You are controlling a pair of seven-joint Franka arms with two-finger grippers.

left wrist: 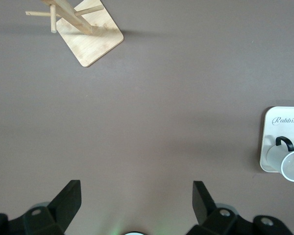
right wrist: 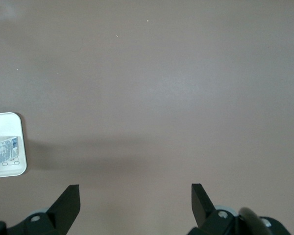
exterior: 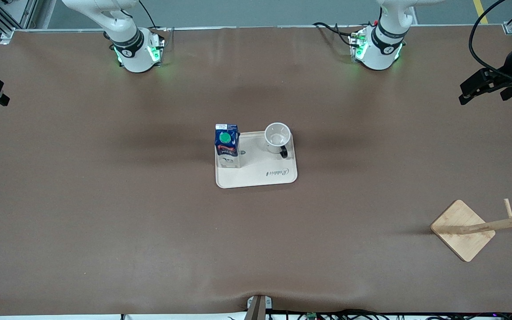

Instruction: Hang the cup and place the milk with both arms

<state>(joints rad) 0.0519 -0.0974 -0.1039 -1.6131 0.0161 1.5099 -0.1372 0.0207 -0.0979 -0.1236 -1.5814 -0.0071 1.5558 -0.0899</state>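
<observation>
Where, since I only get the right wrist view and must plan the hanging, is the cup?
Observer: The cup stands upright on the tray, beside the milk, toward the left arm's end.
Operator: And the rack?
Observer: The wooden rack stands near the left arm's end, nearer the front camera than the tray.
Operator: My right gripper is open over the table. The left one?
Observer: The left gripper is open too, empty, over the table.
</observation>
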